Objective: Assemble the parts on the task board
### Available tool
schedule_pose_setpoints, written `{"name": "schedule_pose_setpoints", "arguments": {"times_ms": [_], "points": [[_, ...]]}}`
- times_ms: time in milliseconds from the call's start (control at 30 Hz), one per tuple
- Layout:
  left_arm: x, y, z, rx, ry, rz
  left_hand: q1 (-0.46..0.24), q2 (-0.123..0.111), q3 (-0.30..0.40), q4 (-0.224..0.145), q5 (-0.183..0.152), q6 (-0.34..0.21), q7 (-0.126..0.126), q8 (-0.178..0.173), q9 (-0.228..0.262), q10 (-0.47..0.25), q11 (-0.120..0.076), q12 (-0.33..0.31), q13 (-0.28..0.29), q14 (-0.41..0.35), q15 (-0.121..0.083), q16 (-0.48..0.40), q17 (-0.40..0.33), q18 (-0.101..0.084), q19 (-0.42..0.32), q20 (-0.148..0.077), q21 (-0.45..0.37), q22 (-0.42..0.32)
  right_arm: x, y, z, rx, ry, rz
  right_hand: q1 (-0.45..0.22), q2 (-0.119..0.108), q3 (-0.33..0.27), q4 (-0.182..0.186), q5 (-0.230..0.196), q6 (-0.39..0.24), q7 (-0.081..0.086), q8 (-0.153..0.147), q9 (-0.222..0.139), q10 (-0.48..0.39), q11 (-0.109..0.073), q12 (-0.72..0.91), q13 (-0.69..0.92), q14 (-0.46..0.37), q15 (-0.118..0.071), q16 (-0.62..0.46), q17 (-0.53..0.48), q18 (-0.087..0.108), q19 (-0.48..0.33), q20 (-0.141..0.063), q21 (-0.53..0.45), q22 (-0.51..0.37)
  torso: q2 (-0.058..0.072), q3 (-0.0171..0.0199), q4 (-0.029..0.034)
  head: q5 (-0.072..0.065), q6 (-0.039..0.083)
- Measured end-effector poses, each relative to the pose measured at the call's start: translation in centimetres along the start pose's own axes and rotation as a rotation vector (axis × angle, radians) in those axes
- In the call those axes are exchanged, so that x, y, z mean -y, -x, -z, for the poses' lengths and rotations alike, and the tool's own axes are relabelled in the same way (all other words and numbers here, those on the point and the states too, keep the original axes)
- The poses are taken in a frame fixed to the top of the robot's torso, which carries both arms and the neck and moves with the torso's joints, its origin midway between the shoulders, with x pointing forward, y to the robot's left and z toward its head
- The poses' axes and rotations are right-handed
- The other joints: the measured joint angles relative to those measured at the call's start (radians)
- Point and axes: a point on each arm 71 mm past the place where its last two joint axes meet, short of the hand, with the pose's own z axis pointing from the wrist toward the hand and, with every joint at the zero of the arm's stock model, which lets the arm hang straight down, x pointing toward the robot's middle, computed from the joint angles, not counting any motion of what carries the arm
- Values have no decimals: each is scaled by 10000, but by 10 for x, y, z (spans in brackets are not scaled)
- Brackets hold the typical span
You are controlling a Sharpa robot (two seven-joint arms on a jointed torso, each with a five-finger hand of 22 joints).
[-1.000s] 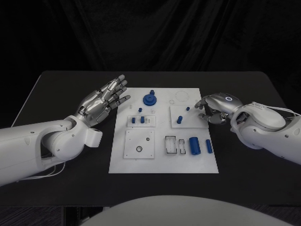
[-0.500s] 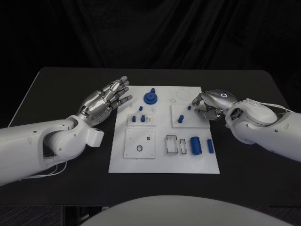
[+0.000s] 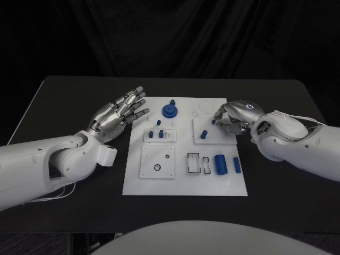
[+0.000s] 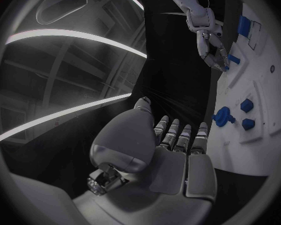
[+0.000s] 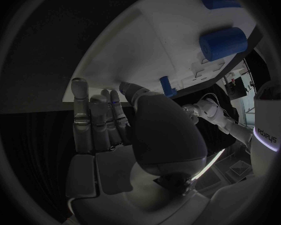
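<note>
Overhead first: white flat task board lies mid black matte tabletop, w/ small blue parts on it. Left hand sits just off the board's left edge, palm sideways, silver fingers spread apart, nothing in it. Right hand is at the board's right edge, fingers curled down by a small blue peg; can't tell if they pinch it, the tips hide the contact. Round blue knob stands near the board's far end; two blue cylinders lie near the right edge.

Left wrist cam: left hand flat, fingers straight and apart, empty. Board cut off by the circle's rim. Right hand far off, fingertips at a blue bit, too small to judge.

Right wrist cam: right hand, the thumb's smooth dark bulk covers much. Blue peg just beyond the fingertips; contact unclear. Blue cylinder lies on the board.
</note>
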Motion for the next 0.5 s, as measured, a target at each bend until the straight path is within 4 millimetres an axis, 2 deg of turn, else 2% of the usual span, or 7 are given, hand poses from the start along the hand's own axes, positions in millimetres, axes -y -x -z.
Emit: {"name": "schedule_pose_setpoints", "arguments": {"times_ms": [33, 133, 233, 400, 500], "points": [[0, 0, 0, -4, 2, 4, 39, -20, 0, 0, 0, 0, 0, 0, 0, 0, 0, 0, 0, 3, 3, 0, 0, -1, 12, 12, 0, 12, -1, 0, 0, 2, 25, -8, 0, 0, -20, -23, -9, 0, 0, 11, 28, 52, -49, 115, 124, 0, 0, -11, -49, 0, 0, 0, -104, 0, -4, -4, 6, -3, 0], [-1, 1, 0, 7, 12, 6, 46, -28, 42, 13, 0, -21, 21, 0, 0, 0, 0, 0, 0, 36, 36, 40, 8, 0, 12, 12, 0, 48, -3, -2, -1, -8, 98, -33, 0, 0, -188, -109, -110, 0, -1, 11, 134, -323, 54, 276, 225, -250, 16, -243, -287, -1, -207, -15, -548, 0, -8, -12, 10, 0, 18], [-1, 2, 0, 6, 19, 11, 83, 9, 55, 0, 51, -37, 37, 0, -1, 0, 0, 0, -1, 55, 55, 41, 10, 0, 47, 47, 2, 69, -4, -3, -1, -3, 143, -57, 30, 31, -399, -205, -184, -150, -41, 11, 323, -957, 131, 772, 600, -512, 110, -349, -431, 0, -435, 74, -988, 0, -15, -14, 8, 25, 34], [-2, 2, 1, 10, 35, 24, 122, -30, 55, 0, 62, -37, 37, 0, -1, -25, 25, 0, -1, 72, 71, 77, 10, 0, 48, 48, 37, 96, -7, -4, -2, 18, 224, -86, 91, 91, -529, -289, -184, -150, -40, 79, 580, -1268, 136, 1419, 1025, -549, 101, -349, -440, 1, -450, 89, -1078, 0, -34, -34, 10, 22, 45], [-3, 2, 1, 12, 47, 33, 122, -30, 83, -27, 71, -37, 37, 0, -2, -36, 35, -1, -2, 67, 75, 77, 10, 0, 48, 48, 36, 112, -7, -4, -3, 23, 248, -90, 150, 87, -602, -329, -184, -230, -121, 79, 730, -1362, 112, 1851, 1282, -577, 73, -349, -440, 1, -450, 89, -1117, 0, -43, -40, 14, 20, 48]]}}
